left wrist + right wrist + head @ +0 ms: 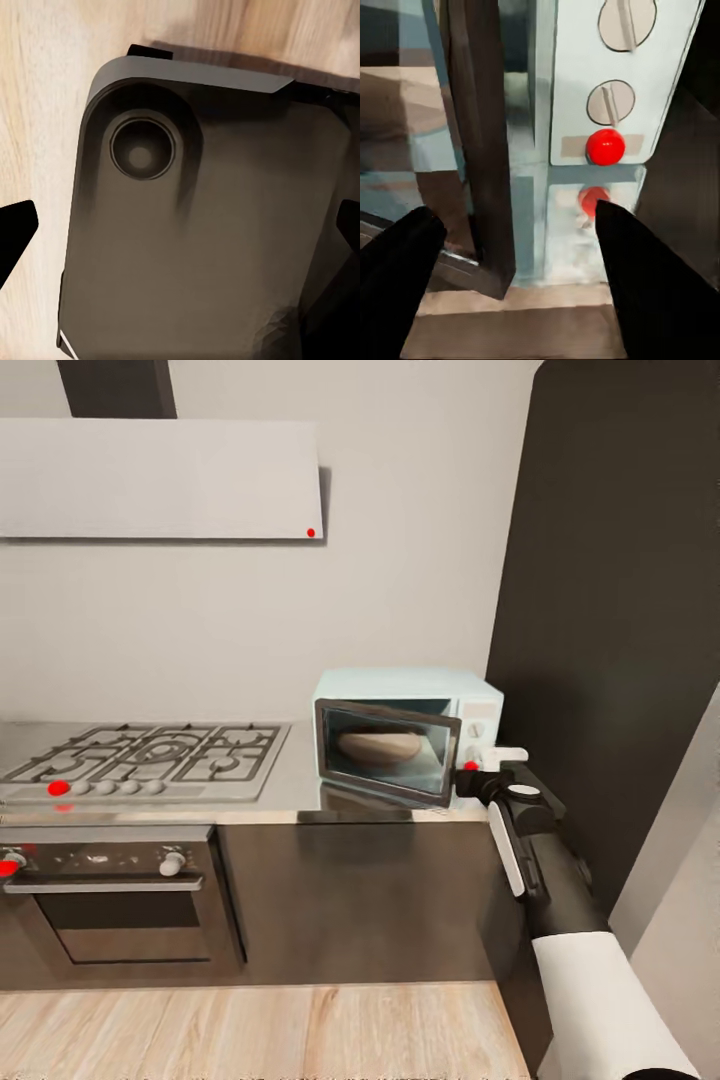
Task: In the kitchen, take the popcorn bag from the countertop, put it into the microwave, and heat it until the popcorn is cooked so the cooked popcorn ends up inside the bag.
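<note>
On the grey tabletop (pixel 290 785), beside the gas hob (pixel 145 757), stands the pale mint-blue microwave (pixel 420 688), and every other thing is placed here by it. Its dark glass door (pixel 385 752) hangs partly ajar, and through the glass the tan popcorn bag (pixel 378 746) shows inside the cavity. At the microwave's control panel (pixel 615 82) are two grey knobs above a round red light (pixel 605 145); the light's reflection lies on the glossy tabletop just below it. The right hand (pixel 521 285) is held up close in front of the panel's lower end, near the door's free edge; its two black fingers (pixel 649 289) stand wide apart with nothing between them, the red light showing in the gap. Below the microwave run dark cabinets (pixel 350 900), and further along, under the hob, sits a steel oven (pixel 110 900) with a red knob. The left wrist view looks down on a dark grey panel of the robot's own body (pixel 202 232) over the wooden floor (pixel 37 112); the left hand's (pixel 180 232) dark fingertips show at either edge, well apart and empty
</note>
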Robot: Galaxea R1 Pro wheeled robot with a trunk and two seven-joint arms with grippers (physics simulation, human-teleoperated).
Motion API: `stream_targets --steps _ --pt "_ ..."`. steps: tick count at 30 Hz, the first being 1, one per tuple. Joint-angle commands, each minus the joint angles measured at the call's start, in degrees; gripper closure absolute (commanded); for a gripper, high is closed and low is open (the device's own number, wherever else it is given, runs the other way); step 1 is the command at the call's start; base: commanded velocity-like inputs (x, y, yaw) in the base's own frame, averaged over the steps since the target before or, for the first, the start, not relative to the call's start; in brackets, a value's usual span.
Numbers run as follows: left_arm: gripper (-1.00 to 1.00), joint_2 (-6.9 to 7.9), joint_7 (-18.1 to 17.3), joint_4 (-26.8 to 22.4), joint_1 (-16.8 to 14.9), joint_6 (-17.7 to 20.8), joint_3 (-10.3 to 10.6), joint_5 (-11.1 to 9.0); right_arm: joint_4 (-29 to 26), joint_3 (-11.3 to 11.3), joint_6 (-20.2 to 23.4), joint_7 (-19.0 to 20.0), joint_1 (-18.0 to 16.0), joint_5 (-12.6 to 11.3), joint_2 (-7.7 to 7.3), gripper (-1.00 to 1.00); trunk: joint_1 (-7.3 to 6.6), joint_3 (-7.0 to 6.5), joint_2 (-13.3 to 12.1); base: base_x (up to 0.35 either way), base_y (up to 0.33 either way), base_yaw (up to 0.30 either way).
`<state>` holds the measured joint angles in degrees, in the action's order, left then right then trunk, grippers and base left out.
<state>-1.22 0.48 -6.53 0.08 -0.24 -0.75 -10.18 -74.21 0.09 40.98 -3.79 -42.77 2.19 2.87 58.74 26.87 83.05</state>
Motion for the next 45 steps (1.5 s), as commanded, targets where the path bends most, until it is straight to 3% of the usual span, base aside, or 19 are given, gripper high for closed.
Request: stream_targets --steps 1,8,13,16,18,20,25,42,45 --pt "-1.00 -0.01 0.05 -0.06 0.01 -0.03 -0.04 -0.37 -0.06 -0.09 0.35 -0.07 -0.03 0.09 0.04 -1.00 -0.01 0.05 0.03 -0.117 0.000 0.000" --pt "-1.00 -0.04 0.05 -0.06 -0.01 -0.03 -0.04 -0.37 -0.04 -0.01 0.80 0.34 -0.03 -0.21 0.03 -1.00 -0.01 0.05 0.03 -0.109 0.000 0.000" --pt "-1.00 -0.10 0.05 -0.06 0.01 -0.03 -0.04 -0.37 -0.05 -0.04 3.28 0.62 2.21 -0.33 -0.16 -1.00 -0.01 0.05 0.03 -0.025 0.000 0.000" --pt "-1.00 -0.10 0.05 -0.06 0.01 -0.03 -0.04 -0.37 0.66 -0.23 4.00 0.58 4.33 -0.36 -0.83 -1.00 -0.01 0.05 0.03 -0.001 0.000 0.000" --pt "-1.00 -0.10 0.05 -0.11 0.00 -0.03 -0.07 -0.29 5.42 -0.68 2.06 0.11 4.56 -0.44 -3.12 -1.00 -0.01 0.05 0.03 0.000 0.000 0.000" --pt "-1.00 -0.12 0.05 -0.14 0.00 -0.03 -0.11 -0.28 5.95 -0.91 0.81 -0.03 4.54 -0.41 -3.45 -1.00 -0.01 0.05 0.03 0.000 0.000 0.000" --pt "-1.00 -0.11 0.05 -0.09 0.01 -0.03 -0.11 -0.28 6.26 -3.95 0.26 0.44 4.54 -0.36 -3.65 -1.00 -0.01 0.05 0.03 0.000 0.000 0.000" --pt "-1.00 -0.10 -0.04 0.02 0.01 -0.03 0.03 -0.17 5.02 -4.26 0.16 0.54 4.54 -0.33 -3.58 -1.00 -0.01 0.05 0.03 0.268 0.000 0.000" --pt "-1.00 -0.10 -0.04 0.02 0.00 -0.03 -0.01 -0.17 3.53 -5.13 0.16 0.42 4.54 -0.27 -3.58 -1.00 -0.01 0.05 0.03 0.321 0.000 0.000"
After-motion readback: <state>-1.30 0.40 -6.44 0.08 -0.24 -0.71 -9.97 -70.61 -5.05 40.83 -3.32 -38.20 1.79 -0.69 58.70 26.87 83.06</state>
